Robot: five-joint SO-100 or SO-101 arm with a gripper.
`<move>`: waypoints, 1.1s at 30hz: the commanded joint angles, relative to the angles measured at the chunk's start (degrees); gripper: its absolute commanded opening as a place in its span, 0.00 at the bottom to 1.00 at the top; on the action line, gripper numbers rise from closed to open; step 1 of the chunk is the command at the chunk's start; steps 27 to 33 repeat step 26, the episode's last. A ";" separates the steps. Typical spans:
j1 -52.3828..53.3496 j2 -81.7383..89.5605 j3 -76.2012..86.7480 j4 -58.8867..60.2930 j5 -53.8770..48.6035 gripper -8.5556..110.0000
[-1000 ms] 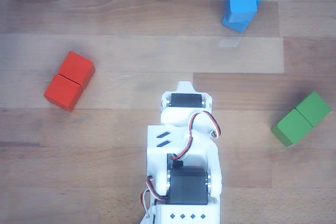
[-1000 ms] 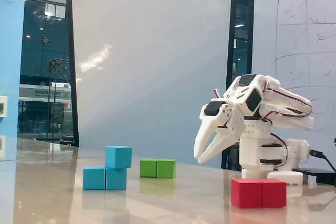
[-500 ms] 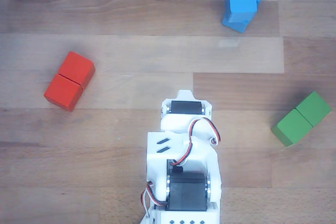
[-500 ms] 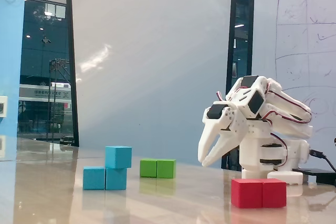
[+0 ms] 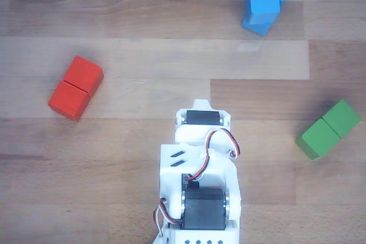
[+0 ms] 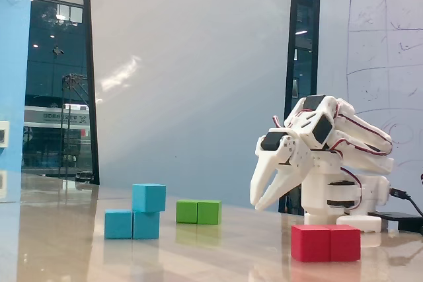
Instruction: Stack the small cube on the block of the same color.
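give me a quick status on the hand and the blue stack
Hand empty, jaws shut, hanging clear of all blocks. Small cube sits atop one end of the blue block. Nothing in the way.

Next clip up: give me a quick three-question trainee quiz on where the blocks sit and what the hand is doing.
1. True or false: the small bright-blue cube rests on the long bright-blue two-part block.
2. Which oblong block lies nearest the camera in the fixed view: A red, B green, C blue?
3. Fill in: the white two-finger hand holds ____.

Key: 1 true. 2 A, the red oblong block. 3 nothing; its fingers hang closed above the wooden table.
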 commanded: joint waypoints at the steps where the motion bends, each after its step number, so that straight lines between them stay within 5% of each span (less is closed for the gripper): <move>1: 0.09 1.93 -1.67 0.18 0.26 0.08; 33: -1.49 1.85 -1.76 0.09 -1.67 0.08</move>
